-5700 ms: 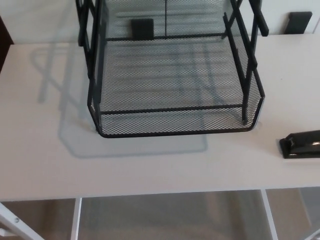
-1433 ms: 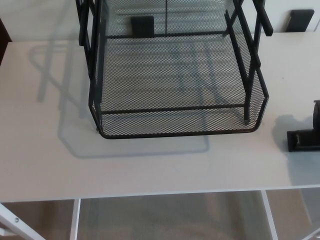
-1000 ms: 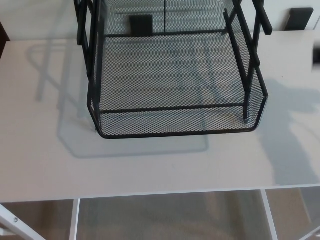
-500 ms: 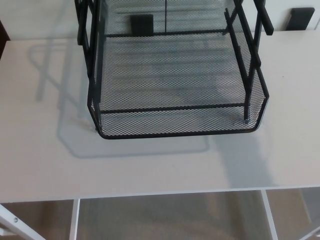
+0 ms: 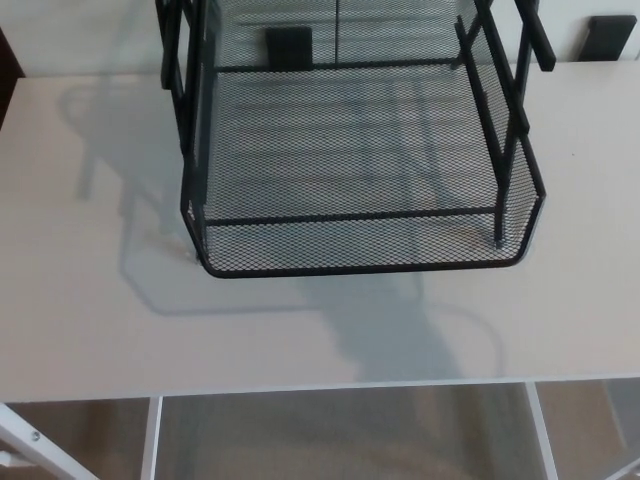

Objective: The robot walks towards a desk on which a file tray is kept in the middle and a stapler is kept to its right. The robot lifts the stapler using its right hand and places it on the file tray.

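Neither hand nor stapler shows, so grip's unknowable; robot should lower gently onto the mesh file tray (image 5: 360,243), near end.

L hand & R hand both out of frame, so pose/state can't be told.

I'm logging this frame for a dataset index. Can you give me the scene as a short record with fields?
surface: white desk
file tray: black wire mesh, mid-desk, its upper part cut off by the picture's top edge
stapler: not in view
left hand: not in view
right hand: not in view
shadow: dark patch on the desk just in front of the tray
background: black block at the far right corner
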Motion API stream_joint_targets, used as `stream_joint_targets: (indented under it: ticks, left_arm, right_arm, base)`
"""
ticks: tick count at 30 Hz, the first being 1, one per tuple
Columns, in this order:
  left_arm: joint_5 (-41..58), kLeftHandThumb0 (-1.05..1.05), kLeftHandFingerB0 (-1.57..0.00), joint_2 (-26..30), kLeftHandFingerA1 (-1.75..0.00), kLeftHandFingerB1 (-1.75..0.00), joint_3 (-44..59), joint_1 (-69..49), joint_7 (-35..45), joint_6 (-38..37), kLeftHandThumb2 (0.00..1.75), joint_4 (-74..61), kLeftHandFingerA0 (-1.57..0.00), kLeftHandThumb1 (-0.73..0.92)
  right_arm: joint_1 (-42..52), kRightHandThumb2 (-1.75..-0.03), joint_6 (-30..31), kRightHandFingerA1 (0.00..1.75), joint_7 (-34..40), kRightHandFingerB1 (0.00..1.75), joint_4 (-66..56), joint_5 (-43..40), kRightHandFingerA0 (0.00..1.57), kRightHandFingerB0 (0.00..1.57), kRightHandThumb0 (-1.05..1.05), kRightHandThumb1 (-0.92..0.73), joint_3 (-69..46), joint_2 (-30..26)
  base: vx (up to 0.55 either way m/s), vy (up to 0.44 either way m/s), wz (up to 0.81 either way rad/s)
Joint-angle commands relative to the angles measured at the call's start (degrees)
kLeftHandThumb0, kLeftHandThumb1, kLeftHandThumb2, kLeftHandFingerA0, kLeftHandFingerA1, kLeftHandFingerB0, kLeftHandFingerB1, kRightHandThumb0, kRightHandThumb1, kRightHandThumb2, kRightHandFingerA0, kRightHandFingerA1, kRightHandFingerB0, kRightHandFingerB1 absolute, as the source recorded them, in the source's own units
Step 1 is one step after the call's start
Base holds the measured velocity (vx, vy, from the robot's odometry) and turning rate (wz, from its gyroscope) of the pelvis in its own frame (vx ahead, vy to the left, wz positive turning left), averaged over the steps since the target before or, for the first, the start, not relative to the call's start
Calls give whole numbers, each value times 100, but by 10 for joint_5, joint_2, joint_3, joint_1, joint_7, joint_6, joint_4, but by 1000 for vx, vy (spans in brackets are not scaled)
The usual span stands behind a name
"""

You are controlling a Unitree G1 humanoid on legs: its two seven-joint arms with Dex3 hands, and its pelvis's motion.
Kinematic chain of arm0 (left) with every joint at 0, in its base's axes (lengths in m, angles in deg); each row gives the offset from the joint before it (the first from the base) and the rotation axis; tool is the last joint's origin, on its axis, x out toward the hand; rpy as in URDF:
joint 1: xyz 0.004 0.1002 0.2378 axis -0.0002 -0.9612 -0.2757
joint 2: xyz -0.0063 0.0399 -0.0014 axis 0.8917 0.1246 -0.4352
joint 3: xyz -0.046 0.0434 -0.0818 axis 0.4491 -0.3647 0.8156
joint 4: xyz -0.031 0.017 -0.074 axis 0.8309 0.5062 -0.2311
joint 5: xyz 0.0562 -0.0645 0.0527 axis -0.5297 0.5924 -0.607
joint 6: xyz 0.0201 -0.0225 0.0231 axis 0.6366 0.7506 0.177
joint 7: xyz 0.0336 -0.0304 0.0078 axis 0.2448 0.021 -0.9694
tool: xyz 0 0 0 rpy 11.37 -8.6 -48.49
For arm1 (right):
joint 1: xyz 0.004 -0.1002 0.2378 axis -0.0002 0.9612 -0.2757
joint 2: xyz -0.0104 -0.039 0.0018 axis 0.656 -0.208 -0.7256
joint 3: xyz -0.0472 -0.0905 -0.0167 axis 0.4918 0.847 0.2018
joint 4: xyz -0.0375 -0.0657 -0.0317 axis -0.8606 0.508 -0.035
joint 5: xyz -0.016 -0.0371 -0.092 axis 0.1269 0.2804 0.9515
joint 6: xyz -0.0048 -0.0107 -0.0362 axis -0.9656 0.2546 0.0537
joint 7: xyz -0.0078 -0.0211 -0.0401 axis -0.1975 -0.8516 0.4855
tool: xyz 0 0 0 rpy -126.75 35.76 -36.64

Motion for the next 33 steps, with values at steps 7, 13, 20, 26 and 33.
stream_joint_targets:
  ticks: [7,13,20,26,33]
  left_arm:
    - [-1,-94,0,-2,-97,-61,-4,-9,-3,0,107,-7,-34,92]
    - [-1,-87,-7,-1,-87,-64,-5,-9,-7,2,132,-4,-35,78]
    - [-2,-93,-11,-5,-87,-66,-11,-8,-7,6,133,-11,-36,80]
    - [-3,-88,-10,-3,-91,-68,-13,0,-12,6,132,0,-41,78]
    - [-6,-92,-10,-3,-88,-64,-17,4,-13,5,134,5,-38,80]
  right_arm:
    - [71,-99,29,171,-75,143,29,6,107,69,-12,-52,22,73]
    - [128,-95,30,172,-111,152,47,-6,87,76,-15,-54,28,82]
    - [202,-78,36,175,-115,153,43,-1,81,66,-19,-67,36,97]
    - [223,-95,33,175,-109,151,70,1,83,69,-17,-61,37,104]
    - [241,-92,33,175,-125,156,69,-19,80,68,-17,-63,30,113]
  base:
    - [0,0,0]
    - [0,0,0]
    - [0,0,0]
    - [0,0,0]
    - [0,0,0]
